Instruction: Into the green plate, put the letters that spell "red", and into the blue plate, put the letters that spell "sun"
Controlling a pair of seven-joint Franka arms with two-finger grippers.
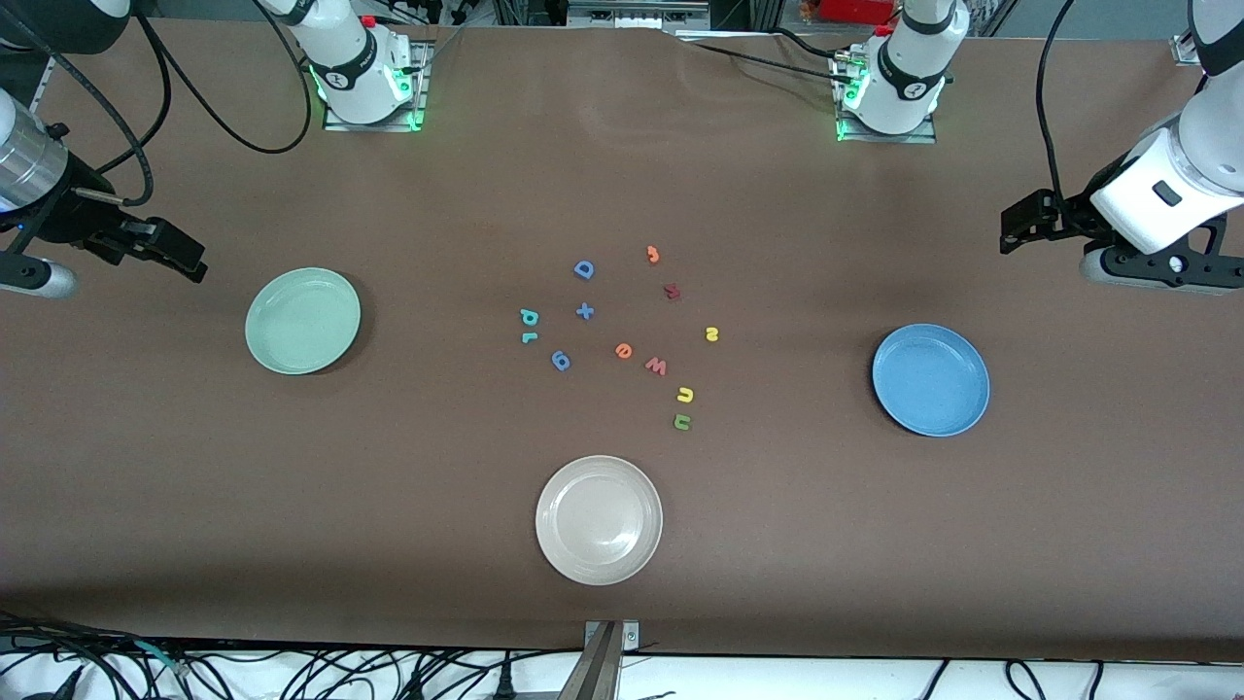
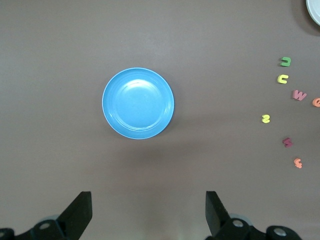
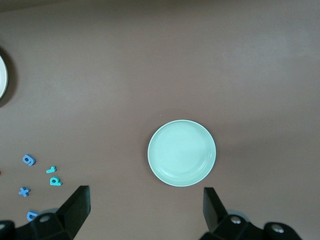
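Foam letters [image 1: 623, 350] lie scattered mid-table between green plate [image 1: 302, 320] and blue plate [image 1: 930, 379], both empty. I hold left gripper [image 2: 148, 215] and right gripper [image 3: 146, 212] open, waiting at the table ends. Letters look light, thin; pinch across edges.

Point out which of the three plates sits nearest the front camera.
The cream-white plate. It lies lowest in the front view, below the scattered foam letters, while the green plate and the blue plate sit farther back toward the table's two ends.

left pincer [image 2: 148, 212] open (raised), right pincer [image 3: 146, 210] likewise
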